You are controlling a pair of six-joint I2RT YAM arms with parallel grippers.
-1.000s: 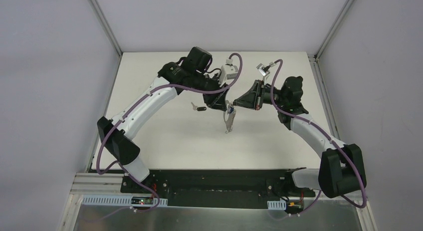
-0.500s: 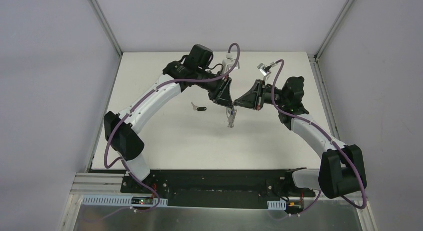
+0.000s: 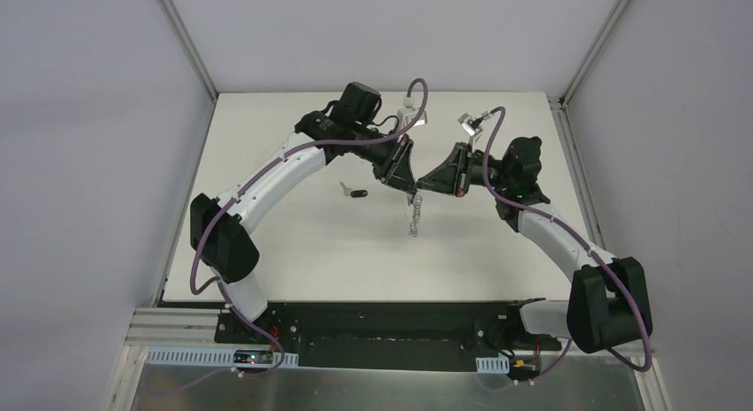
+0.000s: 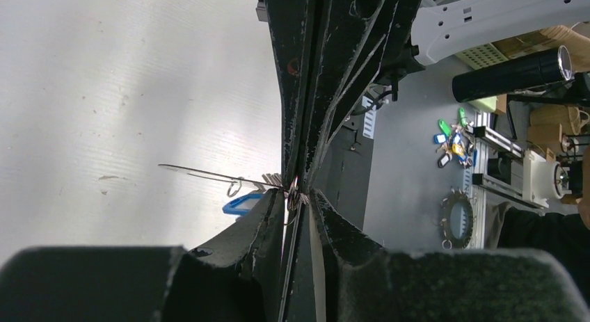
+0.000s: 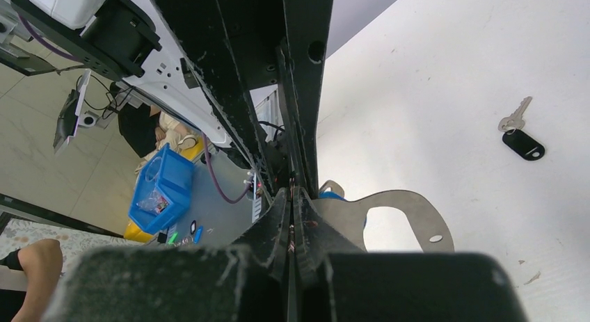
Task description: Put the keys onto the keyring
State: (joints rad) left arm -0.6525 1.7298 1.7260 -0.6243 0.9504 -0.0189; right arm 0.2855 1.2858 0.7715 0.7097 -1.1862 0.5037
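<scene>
- My right gripper [image 5: 292, 200] is pressed together on one end of the keyring [image 5: 421, 214], holding it in the air over the middle of the table [image 3: 293, 242].
- My left gripper [image 4: 298, 197] meets it tip to tip, jaws nearly together around the clips [image 4: 273, 178]. I cannot tell whether it has a grip on one.
- The blue key [image 4: 243, 204] sits just beside those clips; I cannot tell if it is hooked on.
- The black key [image 3: 357, 194] lies loose on the table, a little left of the middle.
- The keyring looks like thin, stiff, slick sheet metal and should be light. I judge a pinch across its flat faces safest.
- The clips are tiny and will likely swing.
- For the black key I would take the plastic head, since the blade lies flat on the table.
- The table is white, matte and faintly scuffed. Pale walls [image 3: 89, 162] close in three sides.
</scene>
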